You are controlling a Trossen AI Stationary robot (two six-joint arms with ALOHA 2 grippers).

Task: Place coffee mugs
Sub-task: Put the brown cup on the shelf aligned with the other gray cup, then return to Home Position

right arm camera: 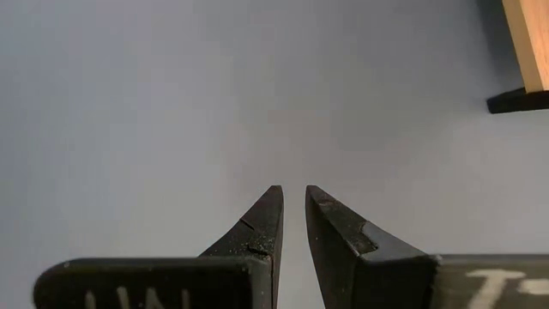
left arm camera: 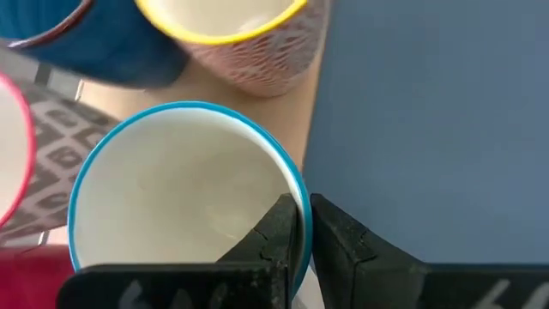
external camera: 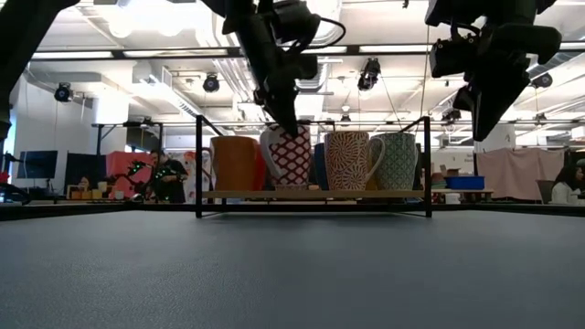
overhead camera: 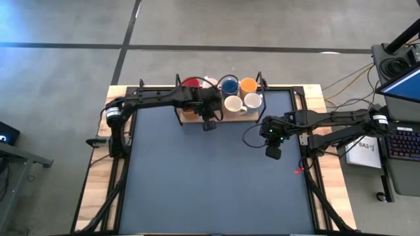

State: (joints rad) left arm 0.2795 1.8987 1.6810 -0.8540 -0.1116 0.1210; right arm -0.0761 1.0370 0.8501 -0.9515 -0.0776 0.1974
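Note:
Several mugs stand on a wooden tray in a black wire frame at the table's far edge: red, blue, orange and two white ones. My left gripper is over the tray's near side, shut on a blue-rimmed mug with a red-and-white diamond pattern. In the high view the wrist hides this mug. My right gripper hovers over the bare mat to the tray's right and nearer, with its fingers almost together and nothing between them. My left gripper pinches the mug's wall at its blue rim, one finger inside the mug and one outside. The fingers come from above, pointing down. The mug leans slightly, its base at tray level; whether it is lifted clear, I cannot tell.
Right beside the held mug stand a yellow-rimmed patterned mug, a blue mug and a pink-rimmed one. The frame's upright black rods border the tray. The dark mat spreads toward the near edge. A laptop and cables lie off to the right.

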